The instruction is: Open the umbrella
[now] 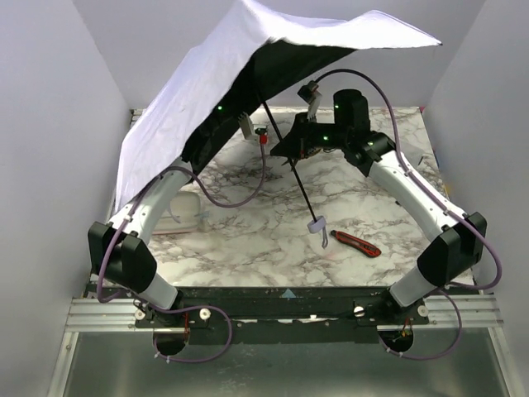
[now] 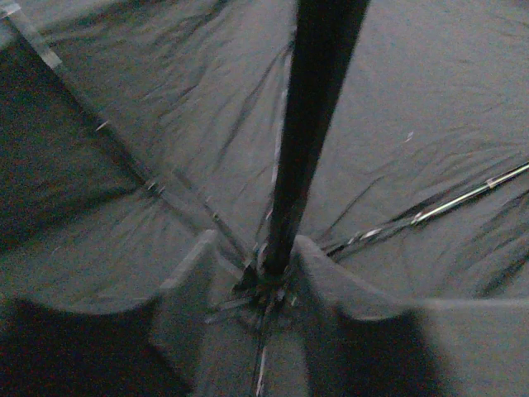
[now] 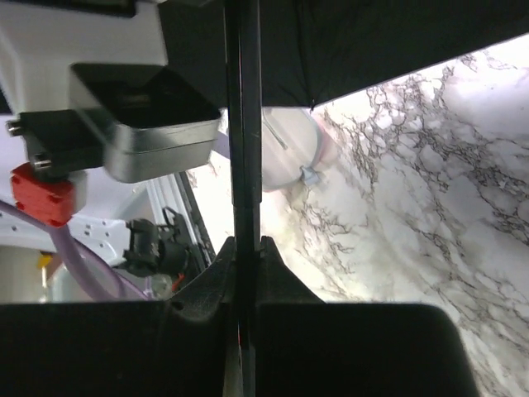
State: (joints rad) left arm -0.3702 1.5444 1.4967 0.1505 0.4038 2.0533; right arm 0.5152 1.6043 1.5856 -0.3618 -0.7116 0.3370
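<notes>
The umbrella's pale lavender canopy is spread wide and tilted over the table's back left, with its black lining facing down. Its thin black shaft slants down to the small lavender handle just above the table. My right gripper is shut on the shaft about midway along. My left gripper is up under the canopy. Its fingers sit close on both sides of the runner where the ribs meet the shaft. In the top view the canopy mostly hides it.
A pale pink oblong case lies at the left of the marble table and also shows in the right wrist view. A red-and-black utility knife lies front right. White walls stand close on three sides.
</notes>
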